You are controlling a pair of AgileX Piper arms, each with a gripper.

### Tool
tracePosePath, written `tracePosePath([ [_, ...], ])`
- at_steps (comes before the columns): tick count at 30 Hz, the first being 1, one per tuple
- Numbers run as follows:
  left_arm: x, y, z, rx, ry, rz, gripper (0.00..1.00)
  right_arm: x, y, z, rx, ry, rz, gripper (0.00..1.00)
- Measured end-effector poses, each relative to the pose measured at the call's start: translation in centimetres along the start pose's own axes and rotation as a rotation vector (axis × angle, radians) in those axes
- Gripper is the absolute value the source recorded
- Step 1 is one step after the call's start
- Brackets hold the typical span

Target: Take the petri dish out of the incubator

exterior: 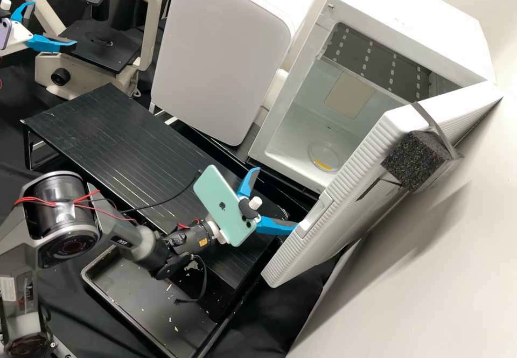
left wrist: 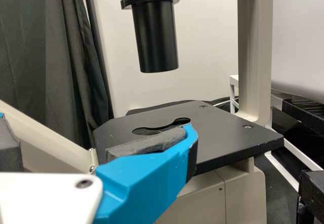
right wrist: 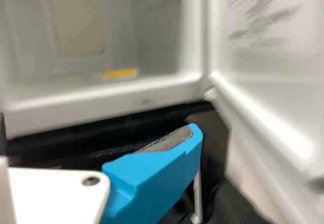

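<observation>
Dish [exterior: 325,157] lies on the floor of the incubator [exterior: 414,32], near its front edge. I have my right hand [exterior: 277,197] wide near the open door [exterior: 340,199], my left hand [exterior: 54,24] wide near the microscope [exterior: 48,68].

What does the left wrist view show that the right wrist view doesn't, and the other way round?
Left wrist view: the microscope's black stage and a dark curtain.
Right wrist view: the incubator with its door open, and the petri dish's yellow strip inside.
Both: a blue finger with a grey pad, beside a white housing.
</observation>
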Motion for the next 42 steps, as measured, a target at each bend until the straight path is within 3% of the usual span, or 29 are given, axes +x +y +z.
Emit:
tracePosePath([
  [8, 0.0, 0.0, 0.0, 0.000, 0.000, 0.000, 1.00, 3.4, 1.6, -1.2, -0.018, 0.081, 0.046, 1.00],
  [10, 0.0, 0.0, 0.0, 0.000, 0.000, 0.000, 1.00, 4.7, 1.4, -1.4, -0.001, 0.093, 0.033, 1.00],
  [21, 0.0, 0.0, 0.0, 0.000, 0.000, 0.000, 1.00, 9.7, -0.2, 0.5, -0.008, 0.019, -0.057, 1.00],
  [42, 0.0, 0.0, 0.0, 0.000, 0.000, 0.000, 1.00, 12.8, -0.7, 0.1, -0.029, 0.037, -0.074, 1.00],
])
